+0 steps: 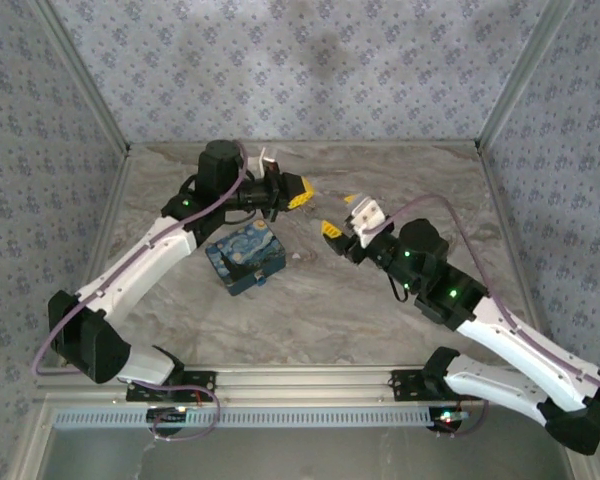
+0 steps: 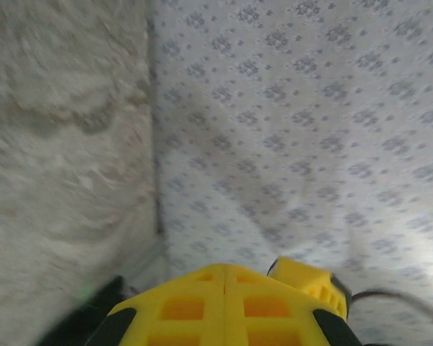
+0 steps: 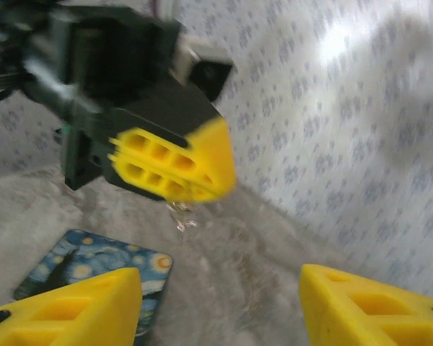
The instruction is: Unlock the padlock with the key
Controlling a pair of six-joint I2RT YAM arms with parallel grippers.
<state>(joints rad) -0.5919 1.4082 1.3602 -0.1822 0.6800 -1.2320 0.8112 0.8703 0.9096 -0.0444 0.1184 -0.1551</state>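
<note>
Metal glint [image 3: 182, 215] is all I can find of the task's things from the right wrist camera: a small shiny object just below the tips of the left gripper [image 3: 202, 169]; it is too blurred for me to tell key from padlock, or whether it is pinched or only lies behind the tips. The left gripper's yellow fingers [image 2: 202, 306] are pressed flat together, with only a seam between them; from above I see that gripper [image 1: 298, 190] pointing right over the middle of the marble-patterned table [image 1: 380, 310], raised off the surface.

The right gripper [image 1: 342, 214] faces it from the right, close but apart; its jaws stand wide, and in its own camera the two yellow fingers [image 3: 72, 310] sit at the bottom corners with a broad gap between them; I see nothing in that gap.

A blue box printed with a starry-night painting [image 1: 245, 258] lies on the table just below the left gripper and to the left of the right one; a tiny pale speck [image 1: 298, 256] lies beside its right edge, too small for me to name.
</note>
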